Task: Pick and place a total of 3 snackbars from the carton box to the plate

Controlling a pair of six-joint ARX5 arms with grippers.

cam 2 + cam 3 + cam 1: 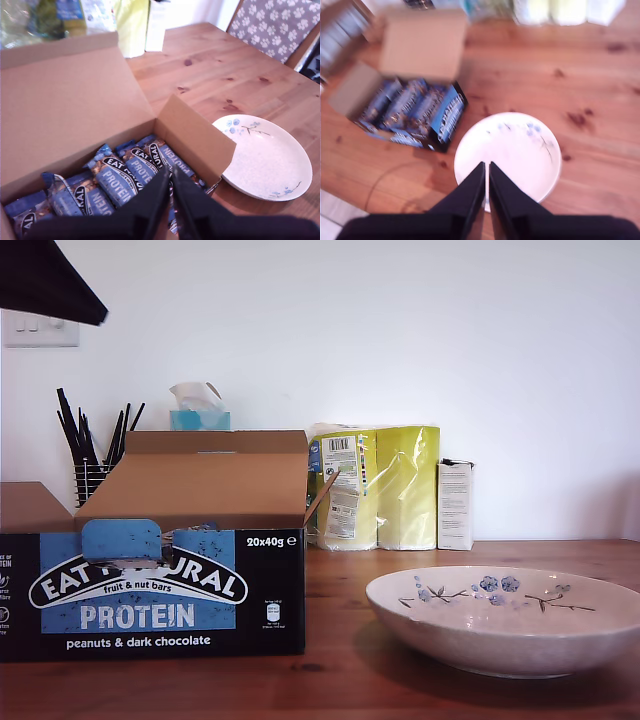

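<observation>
A: We're looking at the carton box [150, 580] on the exterior view's left, flaps up, standing on the wooden worktop [340, 680]. Where are the snackbars?

B: All packed inside. From the first wrist view you can see the snackbars [125, 175] lying side by side in blue wrappers, filling the open box from wall to wall.

A: And the plate?

B: The plate [510, 625] sits on the exterior view's right, just beside the box but not touching it. Blue flowers and dark twigs inside, nothing on it.

A: What's my first gripper [170, 192] doing?

B: It hangs above the open box, right over the bars. Its fingers [150, 205] are pressed together to a thin slit, with nothing between them.

A: My second gripper [486, 187]?

B: That one hovers over the plate's near rim, seen from high up in a blurred picture. Its fingers [507, 200] are pinched nearly together too, gripping nothing.

A: Can we spot either arm from the exterior view?

B: Only a dark shape at that view's top left corner; I cannot tell what it is.

A: Anything behind the action?

B: A teal tissue box [199, 412] peeks over the raised flap, a yellow-green wrapped pack [385, 487] stands against the wall, a small white carton [455, 504] next to it, and black sticks in a wire holder [90, 445] on the exterior view's left
</observation>
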